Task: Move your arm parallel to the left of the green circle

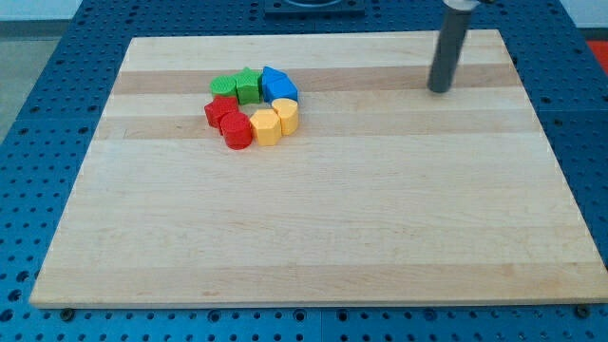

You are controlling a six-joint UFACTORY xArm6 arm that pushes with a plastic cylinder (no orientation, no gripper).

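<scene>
The green circle [223,86] sits at the left of a tight cluster of blocks in the upper left part of the wooden board [313,237]. A green star [248,85] touches it on its right. Two blue blocks [278,85] lie to the right of the star. Two red blocks [227,121] lie below the green circle, and two yellow blocks [276,121] lie to their right. My tip [439,90] rests on the board at the upper right, far to the right of the whole cluster and roughly level with the green circle.
The board lies on a blue perforated table [38,142] that surrounds it on all sides. The rod rises out of the view's top edge.
</scene>
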